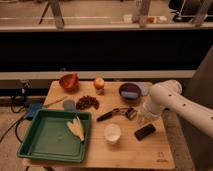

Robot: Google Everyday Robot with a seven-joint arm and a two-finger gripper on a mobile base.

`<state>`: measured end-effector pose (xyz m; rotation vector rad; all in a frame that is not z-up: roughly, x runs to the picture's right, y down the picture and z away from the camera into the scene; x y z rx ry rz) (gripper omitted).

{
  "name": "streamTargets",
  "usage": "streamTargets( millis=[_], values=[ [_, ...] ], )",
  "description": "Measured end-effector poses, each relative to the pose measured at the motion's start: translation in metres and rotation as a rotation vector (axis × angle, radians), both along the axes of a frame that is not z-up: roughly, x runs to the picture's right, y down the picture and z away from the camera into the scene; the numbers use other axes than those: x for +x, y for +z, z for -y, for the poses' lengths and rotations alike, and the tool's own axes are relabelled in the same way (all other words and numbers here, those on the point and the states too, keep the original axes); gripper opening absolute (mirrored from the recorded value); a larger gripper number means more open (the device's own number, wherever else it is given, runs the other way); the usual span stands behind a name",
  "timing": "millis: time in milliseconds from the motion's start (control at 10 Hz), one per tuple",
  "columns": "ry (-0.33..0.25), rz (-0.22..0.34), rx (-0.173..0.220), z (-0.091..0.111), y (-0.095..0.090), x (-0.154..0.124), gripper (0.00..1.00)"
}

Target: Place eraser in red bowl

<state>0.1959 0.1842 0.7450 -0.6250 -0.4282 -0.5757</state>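
The eraser [145,131], a flat black block, lies on the wooden table [150,152] near its right front, to the right of the white cup [112,133]. My gripper [143,118] hangs at the end of the white arm [167,97], just above and behind the eraser, with a small gap between them. The red bowl [69,81] stands at the far left back corner of the table, well away from the gripper.
A dark bowl [129,91] with a blue item sits behind the gripper. A black-handled peeler [117,113] lies mid-table. A green tray [35,145] holding a yellowish item fills the left front. An orange fruit [99,83], a dark cluster [88,102] and a small grey cup [69,104] stand nearby.
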Motion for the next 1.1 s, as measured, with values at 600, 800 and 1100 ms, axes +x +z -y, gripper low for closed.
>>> streamTargets(
  millis=[600,800,1100],
  values=[
    [0.192,-0.219,-0.101,-0.064,0.043,0.044,0.80],
    [0.212,-0.228,-0.085,-0.074,0.049,0.047,0.80],
    [0.208,-0.227,-0.081,-0.071,0.048,0.047,0.80]
  ],
)
